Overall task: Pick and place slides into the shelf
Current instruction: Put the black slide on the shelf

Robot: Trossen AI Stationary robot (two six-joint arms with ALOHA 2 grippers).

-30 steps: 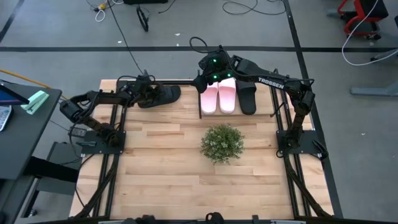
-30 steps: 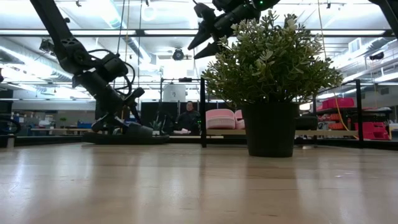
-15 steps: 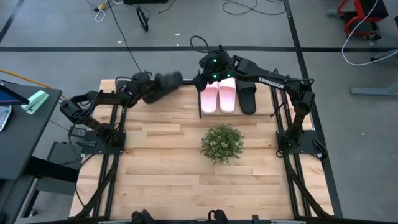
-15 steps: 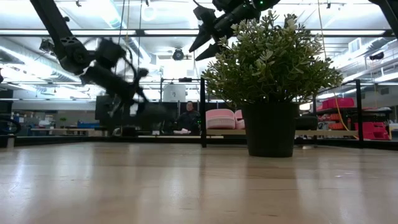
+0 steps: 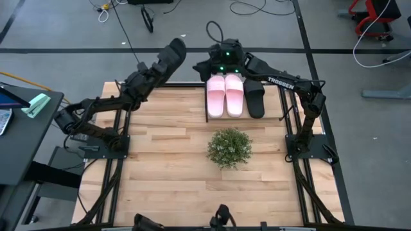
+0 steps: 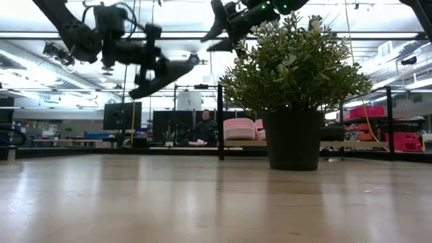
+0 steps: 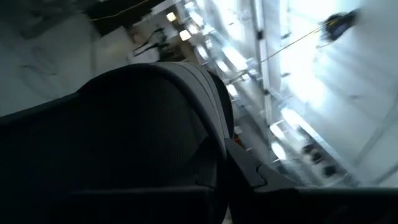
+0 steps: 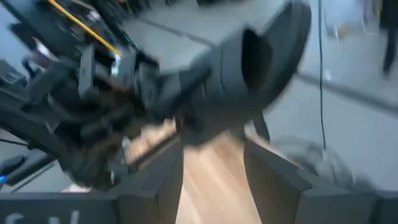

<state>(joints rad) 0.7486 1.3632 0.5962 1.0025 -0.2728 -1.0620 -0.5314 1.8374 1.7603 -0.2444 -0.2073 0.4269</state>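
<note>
Left gripper [image 5: 156, 69]: clamped on a black slide [image 5: 170, 56], held aloft above the table's [image 5: 167, 160] far left edge. Shelf [image 5: 280, 106] at far edge holds two pink slides [image 5: 225, 95] and one black. Right gripper [image 5: 221, 56]: fingers apart, above shelf.

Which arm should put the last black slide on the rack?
Right, after a handover: the left gripper holds the black wide-strap slide aloft. The right gripper hovers empty at the black metal-bar shelf.
</note>
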